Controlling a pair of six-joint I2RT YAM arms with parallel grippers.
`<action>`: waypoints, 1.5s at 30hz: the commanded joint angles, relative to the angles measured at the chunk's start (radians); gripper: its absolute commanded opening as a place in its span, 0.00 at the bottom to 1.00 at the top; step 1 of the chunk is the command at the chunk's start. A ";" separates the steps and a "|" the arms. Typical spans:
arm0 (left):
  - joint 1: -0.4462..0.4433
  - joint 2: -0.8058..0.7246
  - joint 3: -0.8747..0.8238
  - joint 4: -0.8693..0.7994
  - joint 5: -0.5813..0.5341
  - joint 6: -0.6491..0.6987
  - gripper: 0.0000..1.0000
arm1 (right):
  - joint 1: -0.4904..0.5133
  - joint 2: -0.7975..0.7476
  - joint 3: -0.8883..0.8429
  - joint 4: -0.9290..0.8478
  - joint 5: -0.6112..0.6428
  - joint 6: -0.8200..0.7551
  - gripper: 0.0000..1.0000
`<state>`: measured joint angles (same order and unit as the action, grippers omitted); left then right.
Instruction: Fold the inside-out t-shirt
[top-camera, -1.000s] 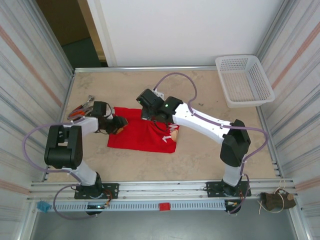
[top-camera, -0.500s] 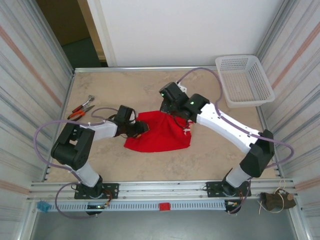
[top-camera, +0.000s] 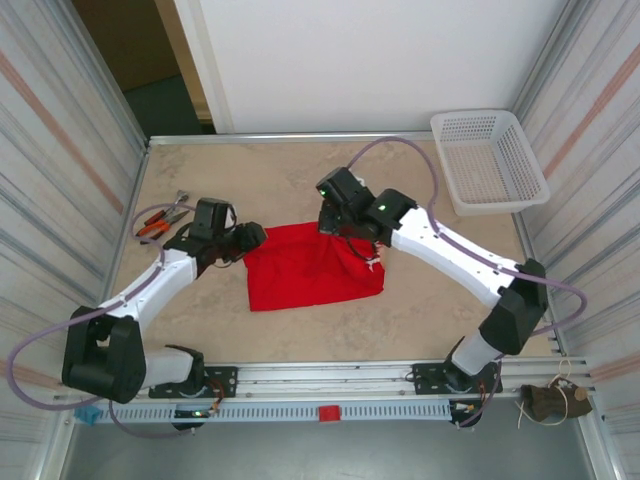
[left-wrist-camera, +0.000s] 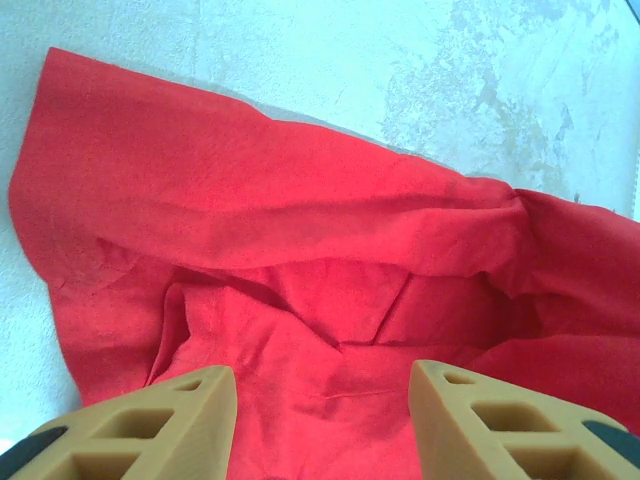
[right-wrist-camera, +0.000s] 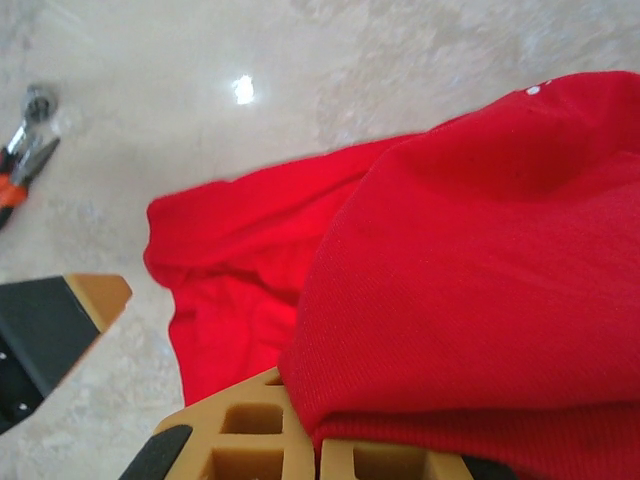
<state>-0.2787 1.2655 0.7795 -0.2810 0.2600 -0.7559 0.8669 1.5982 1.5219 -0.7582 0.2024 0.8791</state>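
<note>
Red t-shirt (top-camera: 315, 280) lies as a rumpled, roughly rectangular patch at the middle of the table (top-camera: 250, 180). Its long axis runs side to side in front of the two arms, and a whitish speck shows at its right edge. The right gripper (right-wrist-camera: 318, 432), at the far right part of the cloth, looks closed, with a thick fold of red bunched over its fingers and pinched between them. The left gripper (left-wrist-camera: 322, 415) hovers at the far left corner, jaws partly open and holding nothing, with creased fabric showing in the gap. Whether its fingers touch the cloth cannot be told. From that open gripper the t-shirt stretches away to the right and toward the near edge, so the free left corner sits nearest the left arm. The next pinch looks like its job, since both far corners likely need holding before the far edge can be drawn over. Pliers (top-camera: 160, 222) rest beyond the left arm, well apart from the cloth, and a white basket (top-camera: 488, 160) stands in the far right corner.
</note>
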 joint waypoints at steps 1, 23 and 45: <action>0.022 -0.012 -0.012 -0.052 -0.001 0.023 0.49 | 0.039 0.049 0.075 -0.013 -0.024 -0.036 0.00; 0.273 0.027 -0.099 0.008 0.051 0.046 0.50 | 0.240 0.422 0.313 0.269 -0.308 -0.110 0.68; 0.033 0.050 0.020 -0.097 0.043 0.227 0.59 | 0.240 0.040 -0.221 0.195 -0.155 -0.261 0.70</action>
<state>-0.2241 1.3190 0.8043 -0.3340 0.3546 -0.5671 1.0771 1.6257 1.3144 -0.5560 0.0097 0.6514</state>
